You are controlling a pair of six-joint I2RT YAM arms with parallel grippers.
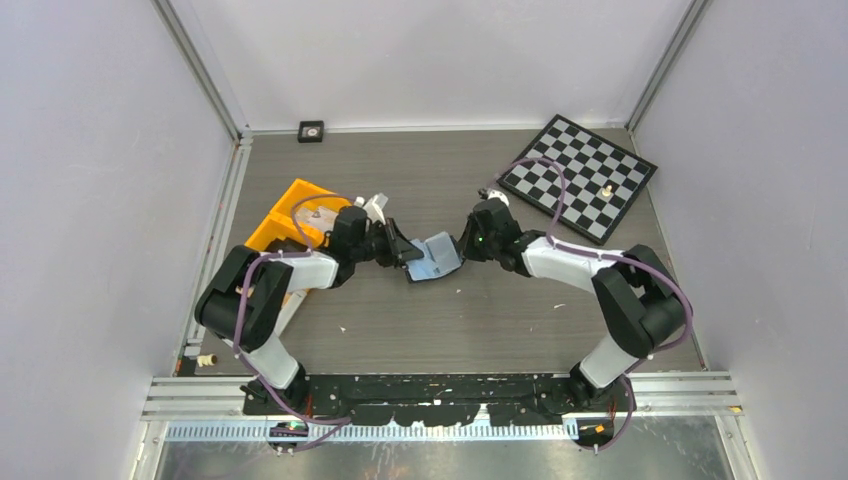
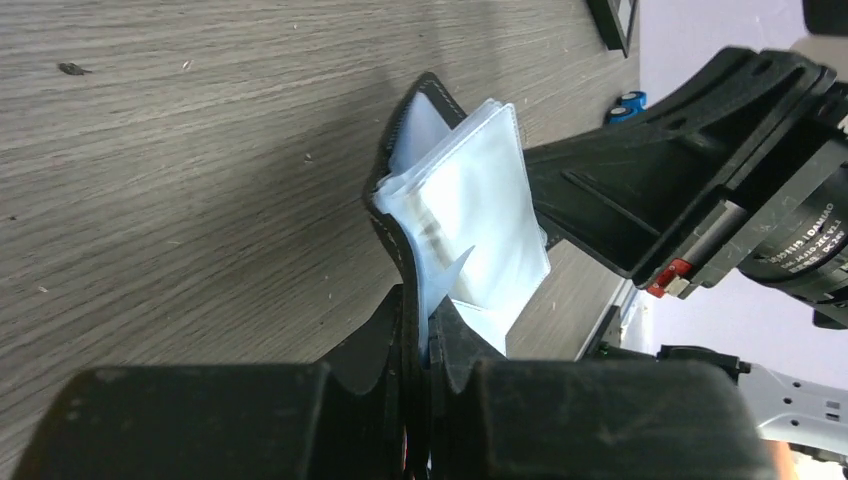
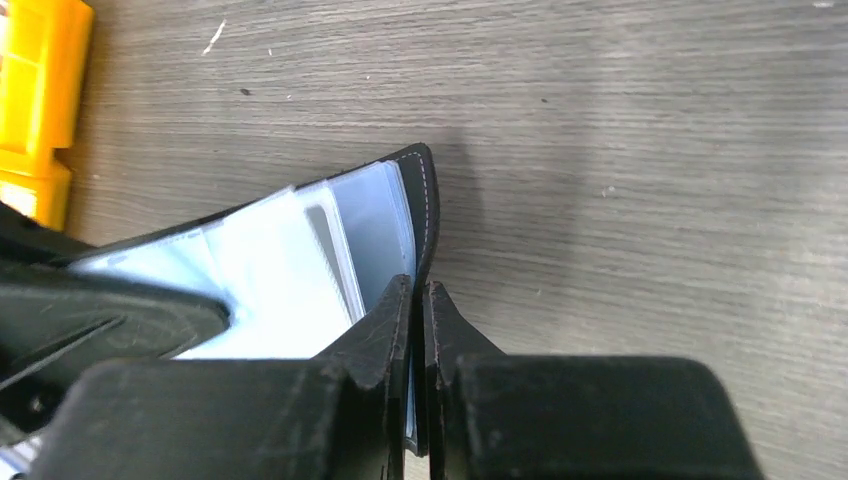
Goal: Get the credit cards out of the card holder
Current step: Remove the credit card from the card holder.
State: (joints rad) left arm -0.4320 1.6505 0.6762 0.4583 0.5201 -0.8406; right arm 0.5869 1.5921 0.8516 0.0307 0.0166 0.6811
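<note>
The small black folding card holder point(image 1: 435, 258), pinched at opposite edges by both closed jaws, could tear its pale plastic sleeves point(image 2: 470, 200) if pulled apart.

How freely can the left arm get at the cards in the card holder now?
Probably yes: the right gripper holds the card holder open by its black cover, and the left gripper is shut on a pale leaf inside. Whether that is a card is unclear.
</note>
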